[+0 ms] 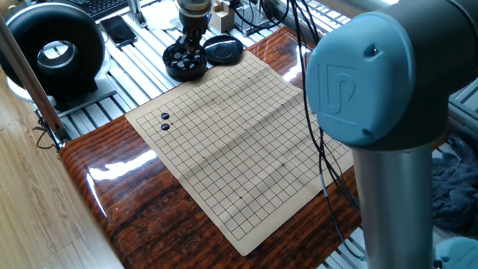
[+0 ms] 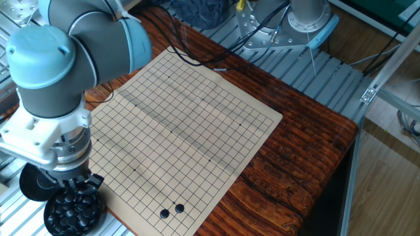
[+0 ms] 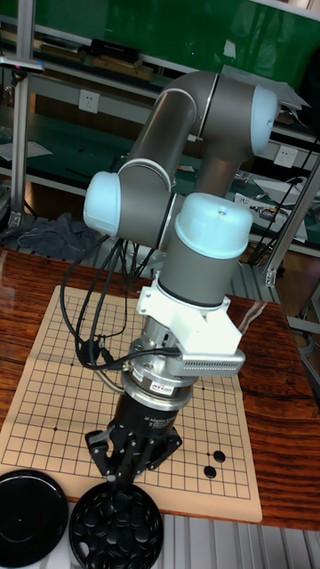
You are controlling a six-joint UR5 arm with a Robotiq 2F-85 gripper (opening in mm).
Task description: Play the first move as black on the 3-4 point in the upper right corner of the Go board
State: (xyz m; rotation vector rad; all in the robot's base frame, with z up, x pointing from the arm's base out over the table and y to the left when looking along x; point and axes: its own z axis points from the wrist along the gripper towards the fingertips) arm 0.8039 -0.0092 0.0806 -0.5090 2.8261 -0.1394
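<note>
Two black stones (image 1: 164, 121) lie near one edge of the Go board (image 2: 190, 111), well apart from the bowl (image 3: 116, 532). The gripper (image 3: 117, 477) hangs over that bowl of stones — probably to pick one — fingers close together; a hold I cannot tell.

Two small glossy black stones (image 2: 170, 211) lie side by side on the Go board (image 2: 197, 111) near one corner. Many more black stones fill the round black bowl (image 2: 74, 210) just beside the board's edge.

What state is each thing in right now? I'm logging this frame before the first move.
gripper: above the bowl; nearly shut.
bowl of black stones: uncovered, full of stones.
lid: off, lying beside the bowl.
Go board: flat on the table, unfolded.
two black stones: resting on the board near one edge, side by side.
</note>
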